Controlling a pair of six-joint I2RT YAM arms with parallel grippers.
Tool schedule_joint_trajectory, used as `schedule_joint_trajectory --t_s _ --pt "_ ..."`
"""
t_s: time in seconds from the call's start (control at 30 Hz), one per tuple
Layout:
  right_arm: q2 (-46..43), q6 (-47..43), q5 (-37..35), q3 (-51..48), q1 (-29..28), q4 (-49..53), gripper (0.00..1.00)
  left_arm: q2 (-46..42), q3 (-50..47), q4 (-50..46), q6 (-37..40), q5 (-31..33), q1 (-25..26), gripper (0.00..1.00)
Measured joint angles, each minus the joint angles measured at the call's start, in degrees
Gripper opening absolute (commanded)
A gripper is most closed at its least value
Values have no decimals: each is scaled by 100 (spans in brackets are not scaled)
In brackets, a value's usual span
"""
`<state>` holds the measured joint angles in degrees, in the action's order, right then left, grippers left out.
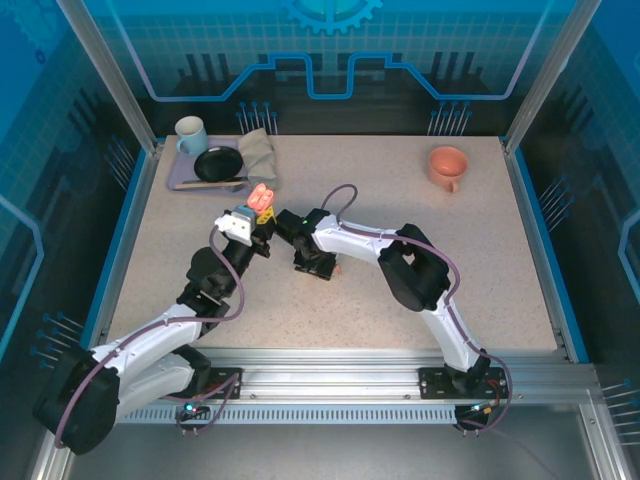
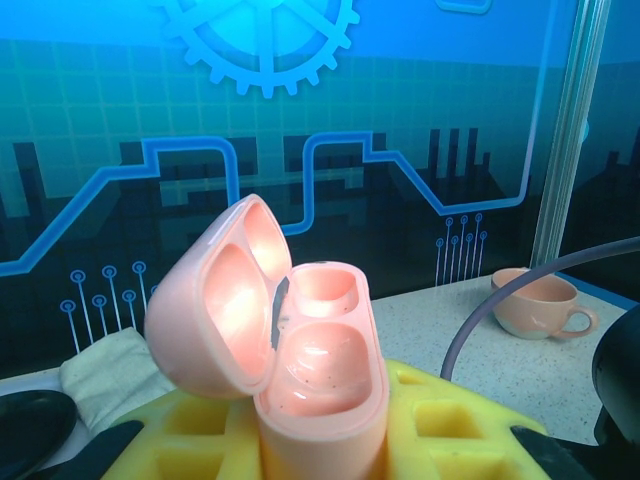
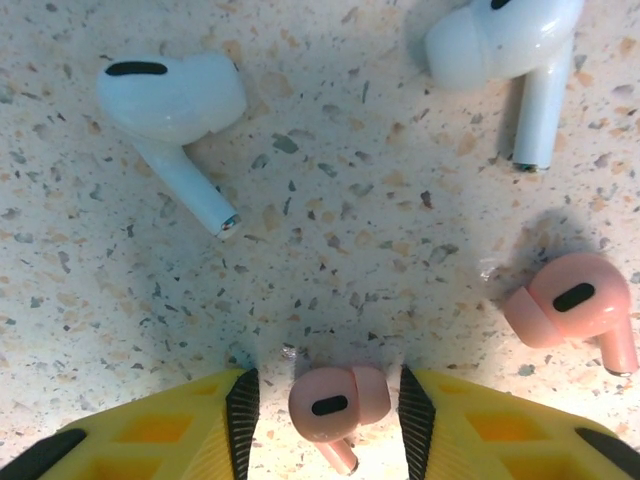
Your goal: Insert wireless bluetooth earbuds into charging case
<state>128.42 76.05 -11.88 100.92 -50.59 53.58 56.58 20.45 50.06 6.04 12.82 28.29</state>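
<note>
A pale mug (image 1: 190,133) and a black dish (image 1: 218,163) are parked on a lavender tray (image 1: 178,176) far left, a grey cloth (image 1: 259,152) is bunched beside it, a coral cup (image 1: 447,165) is left far right.

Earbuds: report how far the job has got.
Done: the left gripper holds the pink case, lid open, both wells empty. In hand: the right gripper's open jaws straddle one pink earbud on the table. Left: all four earbuds, that one, another pink and two white, lie outside the case.
</note>
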Motion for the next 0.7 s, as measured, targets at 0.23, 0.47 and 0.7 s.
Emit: schedule_joint_trajectory --t_s 0.23,0.47,0.7 --pt "9 -39 -13 4 0 0 44 0 0 0 -9 -4 0 0" --pt "17 -164 -15 9 11 0 44 2 0 0 -9 -24 0 0" --pt "20 -258 -37 11 11 0 42 72 0 0 -11 -63 0 0"
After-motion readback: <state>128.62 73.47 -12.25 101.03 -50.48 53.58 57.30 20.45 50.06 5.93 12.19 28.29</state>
